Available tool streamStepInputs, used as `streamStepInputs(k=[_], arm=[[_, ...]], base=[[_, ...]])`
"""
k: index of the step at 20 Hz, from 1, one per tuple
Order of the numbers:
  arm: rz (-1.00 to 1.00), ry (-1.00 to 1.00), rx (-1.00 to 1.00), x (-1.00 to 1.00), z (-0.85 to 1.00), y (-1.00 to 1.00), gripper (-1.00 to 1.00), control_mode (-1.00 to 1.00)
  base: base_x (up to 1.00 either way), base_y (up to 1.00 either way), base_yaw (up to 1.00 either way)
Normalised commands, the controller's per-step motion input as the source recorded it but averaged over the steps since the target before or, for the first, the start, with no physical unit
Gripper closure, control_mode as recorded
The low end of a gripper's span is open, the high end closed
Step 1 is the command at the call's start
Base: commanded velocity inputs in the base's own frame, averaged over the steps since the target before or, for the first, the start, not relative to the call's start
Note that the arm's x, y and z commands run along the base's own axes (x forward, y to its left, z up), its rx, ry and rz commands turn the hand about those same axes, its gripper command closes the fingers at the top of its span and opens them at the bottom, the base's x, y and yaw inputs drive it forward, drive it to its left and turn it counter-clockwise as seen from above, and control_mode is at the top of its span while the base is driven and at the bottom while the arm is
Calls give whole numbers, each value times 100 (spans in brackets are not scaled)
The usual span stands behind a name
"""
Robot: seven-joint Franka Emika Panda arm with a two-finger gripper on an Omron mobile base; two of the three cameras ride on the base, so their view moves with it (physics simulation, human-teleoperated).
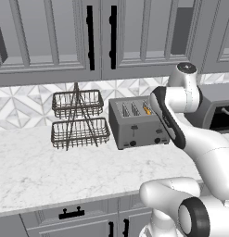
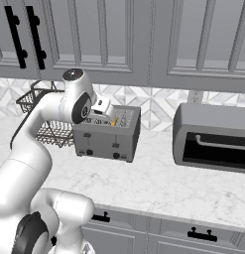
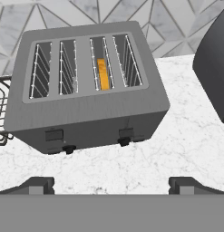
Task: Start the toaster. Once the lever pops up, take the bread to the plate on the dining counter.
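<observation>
The grey four-slot toaster (image 3: pixel 86 118) stands on the marble counter against the tiled wall, also seen as toaster (image 1: pixel 136 125) and toaster (image 2: pixel 106 136). The bread (image 3: pixel 103 73) sits low in the third slot from the left, with only its golden edge showing; the same bread (image 2: pixel 114 121) glints at the toaster top. Two slide levers (image 3: pixel 126 132) and black knobs (image 3: pixel 69 148) are on the front. My gripper (image 3: pixel 111 186) hovers above and in front of the toaster, open, with nothing between its fingertips (image 3: pixel 38 185). The plate and the dining counter are out of view.
A two-tier wire basket rack (image 1: pixel 79 118) stands just left of the toaster. A grey microwave-like appliance (image 2: pixel 213 136) sits to its right. Upper cabinets (image 1: pixel 51 37) hang overhead. Bare marble counter (image 2: pixel 158 183) stretches in front of the toaster.
</observation>
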Motion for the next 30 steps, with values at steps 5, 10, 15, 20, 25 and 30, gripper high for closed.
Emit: streamStepInputs(k=[5,10,15,20,25,30], arm=[[0,0,0,0,0,0,-100,-100],[0,0,0,0,0,0,-100,-100],[0,0,0,0,0,0,-100,-100],[0,0,0,0,0,0,-100,-100],[0,0,0,0,0,0,-100,-100],[0,0,0,0,0,0,-100,-100]], base=[[0,0,0],[0,0,0],[0,0,0],[0,0,0],[0,0,0],[0,0,0]])
